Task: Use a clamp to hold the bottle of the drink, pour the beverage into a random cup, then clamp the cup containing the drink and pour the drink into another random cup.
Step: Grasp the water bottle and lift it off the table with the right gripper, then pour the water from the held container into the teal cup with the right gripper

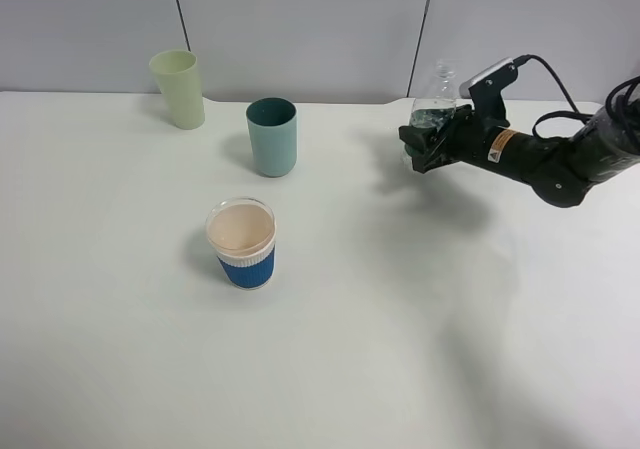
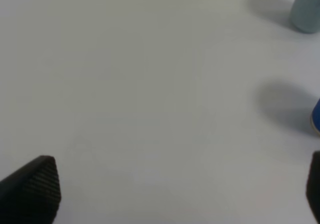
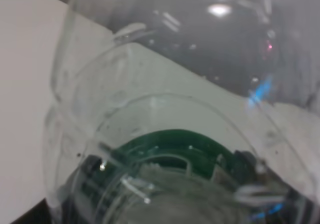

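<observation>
The clear bottle (image 1: 433, 97) with its dark green label (image 3: 170, 141) is at the back right of the table, upright, with its neck showing above my right gripper (image 1: 425, 141), which is shut on its body. The bottle (image 3: 165, 134) fills the right wrist view. Its base is hidden, so I cannot tell whether it touches the table. The teal tumbler (image 1: 272, 136) stands at the back centre-left, well left of the bottle. In front of the tumbler is the blue-sleeved cup (image 1: 242, 243) with a peach-coloured inside. My left gripper (image 2: 175, 194) is open over bare table and out of the exterior view.
A pale yellow-green tumbler (image 1: 178, 88) stands at the back left, near the wall. The white table (image 1: 420, 329) is bare across its front and right. The teal tumbler (image 2: 306, 9) and the blue cup's edge (image 2: 317, 115) show at the border of the left wrist view.
</observation>
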Tool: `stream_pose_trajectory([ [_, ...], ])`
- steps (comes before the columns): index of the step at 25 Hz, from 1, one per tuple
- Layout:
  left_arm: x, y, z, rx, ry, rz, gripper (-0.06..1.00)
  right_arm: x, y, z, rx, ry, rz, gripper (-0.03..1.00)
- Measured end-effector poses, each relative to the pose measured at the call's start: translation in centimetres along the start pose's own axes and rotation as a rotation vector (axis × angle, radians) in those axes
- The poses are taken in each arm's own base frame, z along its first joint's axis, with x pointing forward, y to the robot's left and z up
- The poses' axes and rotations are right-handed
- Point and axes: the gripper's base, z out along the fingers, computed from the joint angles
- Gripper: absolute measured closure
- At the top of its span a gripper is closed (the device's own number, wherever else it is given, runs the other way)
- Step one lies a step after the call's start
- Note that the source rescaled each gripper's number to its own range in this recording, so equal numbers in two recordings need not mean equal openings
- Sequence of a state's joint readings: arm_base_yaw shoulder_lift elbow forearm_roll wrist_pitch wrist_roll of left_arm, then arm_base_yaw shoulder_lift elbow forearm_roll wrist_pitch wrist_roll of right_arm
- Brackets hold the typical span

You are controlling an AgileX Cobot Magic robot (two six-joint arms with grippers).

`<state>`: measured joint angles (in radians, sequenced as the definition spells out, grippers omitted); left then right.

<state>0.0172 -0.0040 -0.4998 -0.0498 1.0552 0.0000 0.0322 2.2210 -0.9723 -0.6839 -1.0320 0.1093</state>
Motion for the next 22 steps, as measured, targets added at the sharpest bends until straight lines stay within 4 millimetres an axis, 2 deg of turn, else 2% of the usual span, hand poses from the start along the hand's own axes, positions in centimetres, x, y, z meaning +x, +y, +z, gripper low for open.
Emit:
stream_pose_trajectory([
  [9, 0.0, 0.0, 0.0, 0.000, 0.000, 0.000, -0.06, -0.7, 0.6, 0.3, -0.016, -0.001, 0.089, 0.95],
  [18, 0.0, 0.0, 0.0, 0.000, 0.000, 0.000, -0.06, -5.2, 2.2, 0.4, -0.014, 0.094, 0.031, 0.95],
  [22, 0.0, 0.0, 0.0, 0.000, 0.000, 0.000, -0.06, -7.4, 3.0, 1.3, -0.003, 0.154, -0.027, 0.95],
])
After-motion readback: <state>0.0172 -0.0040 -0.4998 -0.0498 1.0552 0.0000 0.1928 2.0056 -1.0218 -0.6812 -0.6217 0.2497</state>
